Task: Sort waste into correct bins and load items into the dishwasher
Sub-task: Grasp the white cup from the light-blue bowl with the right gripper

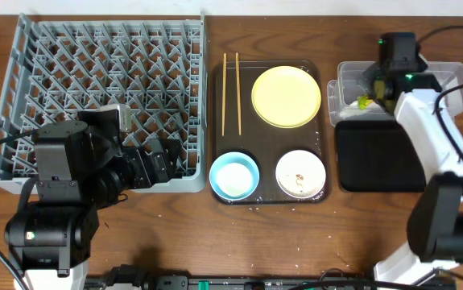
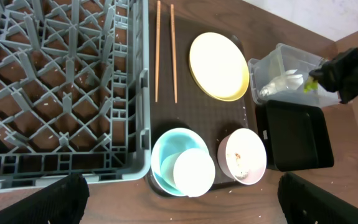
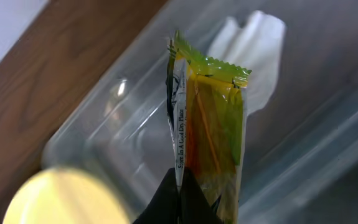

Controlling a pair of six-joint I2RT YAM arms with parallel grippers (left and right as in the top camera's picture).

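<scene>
My right gripper (image 3: 180,193) is shut on the green-and-orange snack wrapper (image 3: 208,124) and holds it over the clear tub (image 1: 352,80), where crumpled white paper (image 3: 250,56) lies. The black tray (image 1: 380,157) sits just in front of the tub. On the brown serving tray (image 1: 215,121) are two chopsticks (image 1: 229,93), the yellow plate (image 1: 286,97), the light blue bowl (image 1: 234,176) with the small white cup (image 2: 193,173) in it, and the white bowl (image 1: 300,174) holding food scraps. My left gripper (image 2: 182,199) is open and empty, above the right side of the dish rack.
The grey dish rack (image 1: 102,97) fills the left of the table and holds nothing. My left arm (image 1: 62,185) stands over its front corner. Small crumbs lie on the wood in front of the serving tray.
</scene>
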